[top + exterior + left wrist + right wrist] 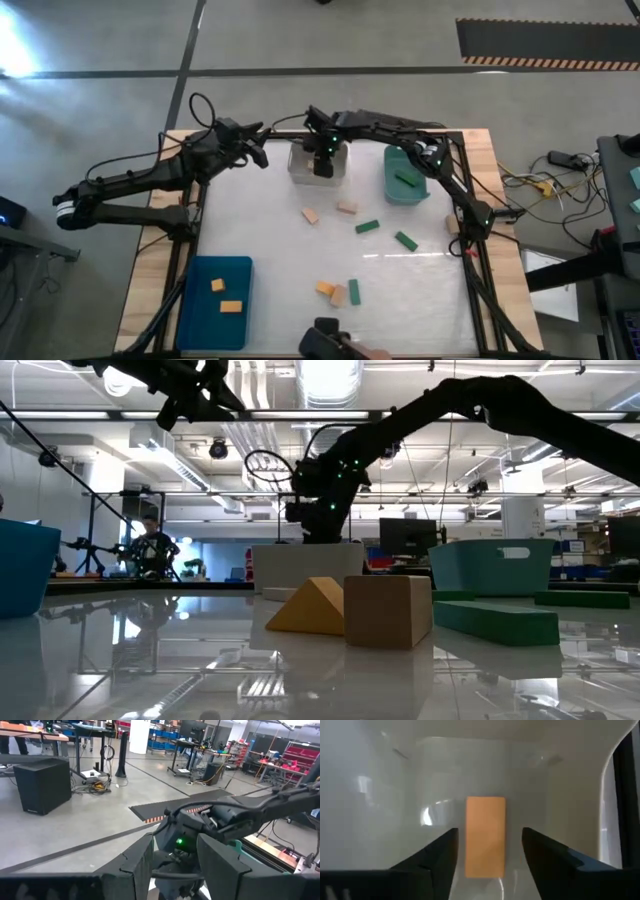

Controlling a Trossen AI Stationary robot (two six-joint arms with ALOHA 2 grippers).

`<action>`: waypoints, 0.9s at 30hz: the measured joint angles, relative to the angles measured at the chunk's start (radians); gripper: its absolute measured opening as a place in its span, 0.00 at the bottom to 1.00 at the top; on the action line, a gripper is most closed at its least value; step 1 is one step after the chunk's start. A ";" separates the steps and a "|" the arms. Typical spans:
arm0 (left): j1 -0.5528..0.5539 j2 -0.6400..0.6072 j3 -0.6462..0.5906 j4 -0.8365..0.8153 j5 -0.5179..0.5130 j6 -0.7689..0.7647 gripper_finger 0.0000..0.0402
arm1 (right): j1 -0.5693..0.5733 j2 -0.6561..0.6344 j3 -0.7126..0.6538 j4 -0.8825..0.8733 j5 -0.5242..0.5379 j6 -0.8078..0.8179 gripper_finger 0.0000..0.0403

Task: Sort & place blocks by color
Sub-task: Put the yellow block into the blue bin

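Observation:
My right gripper hangs open, pointing steeply down into the clear bin at the table's far middle. A tan block lies flat on the bin's floor, beyond the gap between the fingers and apart from them. My left gripper waits raised near the far left, level and open, with nothing in it. Tan blocks, green blocks and a near cluster of orange, tan and green lie loose on the white tabletop.
A blue bin at the near left holds two orange blocks. A teal-green bin at the far right holds a green block. A dark object sits at the near edge. In the low view, a person is far behind the table.

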 joint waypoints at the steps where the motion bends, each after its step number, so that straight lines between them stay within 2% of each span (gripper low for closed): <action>1: 0.000 0.000 -0.001 0.000 0.000 0.002 0.34 | 0.000 0.000 -0.012 0.012 0.001 0.007 0.53; 6: 0.000 0.000 -0.002 0.000 -0.001 0.004 0.34 | 0.000 -0.002 -0.062 0.041 0.000 0.022 0.54; 11: 0.000 0.000 -0.002 0.000 -0.002 -0.002 0.34 | 0.000 -0.005 -0.085 0.063 0.000 0.041 0.50; 21: 0.000 0.000 -0.002 0.001 -0.004 -0.003 0.34 | 0.000 -0.004 -0.084 0.068 0.008 0.070 0.28; 27: 0.000 0.000 -0.002 0.001 -0.004 -0.003 0.34 | -0.001 -0.013 -0.084 0.076 0.018 0.070 0.20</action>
